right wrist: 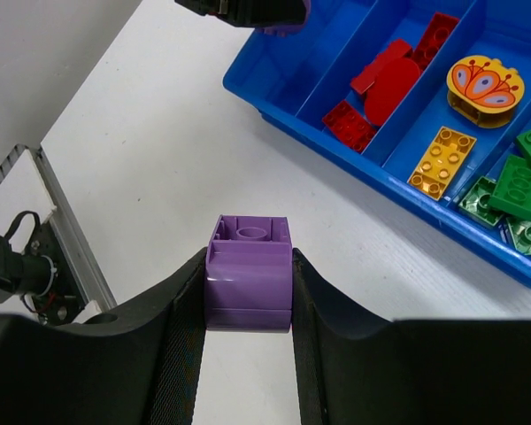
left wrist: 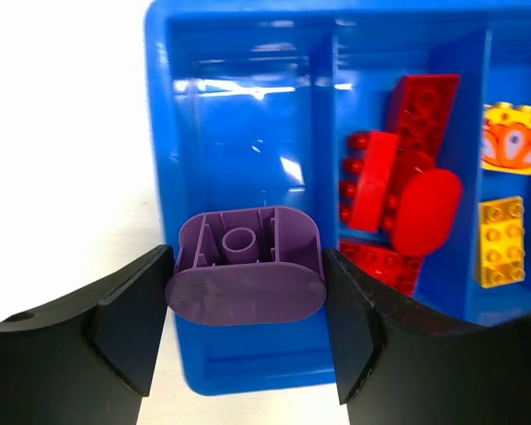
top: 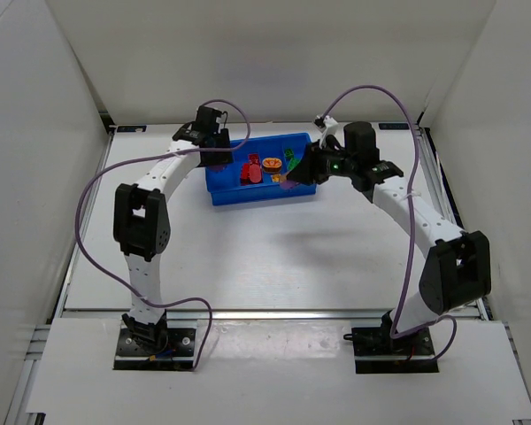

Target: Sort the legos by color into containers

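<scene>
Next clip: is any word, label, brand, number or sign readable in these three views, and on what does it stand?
None: no legible text in any view.
orange oval brick: a printed pattern only, no letters.
yellow brick: studs too small to tell any embossing.
blue tray, purple oval brick, purple square brick: no markings seen.

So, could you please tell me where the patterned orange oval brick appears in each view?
Top external: orange oval brick in the blue tray, upper centre.
Left wrist: brick at right edge, cut off.
Right wrist: brick upper right.
Shared landmark: the red bricks one compartment over.
</scene>
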Controlling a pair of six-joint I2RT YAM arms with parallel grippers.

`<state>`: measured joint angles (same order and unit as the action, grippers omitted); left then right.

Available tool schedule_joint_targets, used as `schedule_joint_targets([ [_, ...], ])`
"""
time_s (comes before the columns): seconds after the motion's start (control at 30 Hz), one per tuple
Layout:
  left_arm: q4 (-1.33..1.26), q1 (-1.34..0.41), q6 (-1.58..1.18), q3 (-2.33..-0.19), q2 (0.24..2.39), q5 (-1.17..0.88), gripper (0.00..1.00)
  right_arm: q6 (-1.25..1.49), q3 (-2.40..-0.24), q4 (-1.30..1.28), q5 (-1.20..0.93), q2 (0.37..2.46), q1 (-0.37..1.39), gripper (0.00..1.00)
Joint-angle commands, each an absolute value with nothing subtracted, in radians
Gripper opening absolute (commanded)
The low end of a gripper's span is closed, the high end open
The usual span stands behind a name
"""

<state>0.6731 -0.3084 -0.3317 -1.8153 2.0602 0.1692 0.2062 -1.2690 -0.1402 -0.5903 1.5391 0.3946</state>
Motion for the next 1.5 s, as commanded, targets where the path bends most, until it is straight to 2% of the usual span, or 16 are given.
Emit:
schedule_joint_targets([
  [0.0,0.683,-0.301,-0.298,-1.855,2.056,0.204,0.39,0.224,-1.324,-0.110,-0.601,1.552,0.393,0.00],
  [0.07,0.687,-0.301,-0.290,-1.848,2.054,0.196,0.52,0.241,-1.333,-0.106,-0.600,1.562,0.388,0.00],
  [0.1,0.689,-0.301,-0.282,-1.844,2.054,0.192,0.67,0.253,-1.336,-0.100,-0.600,1.565,0.382,0.00],
  [0.17,0.692,-0.299,-0.276,-1.836,2.049,0.166,0.73,0.285,-1.344,-0.094,-0.598,1.577,0.376,0.00],
  [0.2,0.692,-0.296,-0.273,-1.832,2.049,0.149,0.79,0.299,-1.345,-0.094,-0.598,1.580,0.373,0.00],
  [0.43,0.687,-0.288,-0.250,-1.815,2.031,0.011,0.97,0.351,-1.364,-0.097,-0.614,1.608,0.367,0.00],
  [0.53,0.671,-0.290,-0.223,-1.793,1.984,-0.057,0.96,0.379,-1.370,-0.103,-0.609,1.615,0.357,0.00],
  [0.57,0.634,-0.288,-0.210,-1.761,1.908,-0.076,0.94,0.409,-1.370,-0.103,-0.606,1.620,0.354,0.00],
  [0.63,0.441,-0.290,-0.172,-1.597,1.803,-0.187,0.90,0.451,-1.368,-0.103,-0.597,1.626,0.336,0.00],
  [0.73,0.302,-0.340,-0.028,-1.421,1.623,-0.320,0.84,0.524,-1.376,-0.121,-0.584,1.638,0.327,0.00],
  [0.77,0.290,-0.362,0.135,-1.351,1.585,-0.339,0.83,0.543,-1.379,-0.127,-0.586,1.643,0.321,0.00],
  [0.87,0.229,-0.437,0.350,-1.168,1.427,-0.390,0.82,0.627,-1.388,-0.133,-0.603,1.660,0.321,0.00],
  [1.0,0.086,-0.534,0.568,-0.948,1.222,-0.361,0.82,0.736,-1.391,-0.133,-0.600,1.666,0.324,0.00],
  [1.13,-0.099,-0.627,0.692,-0.789,1.141,-0.269,0.76,0.871,-1.416,-0.155,-0.577,1.672,0.336,0.00],
  [1.2,-0.164,-0.669,0.768,-0.750,1.134,-0.210,0.71,0.916,-1.433,-0.176,-0.563,1.677,0.345,0.00],
  [1.47,-0.475,-0.790,0.951,-0.667,1.195,-0.040,0.71,1.078,-1.523,-0.187,-0.505,1.689,0.391,0.00],
])
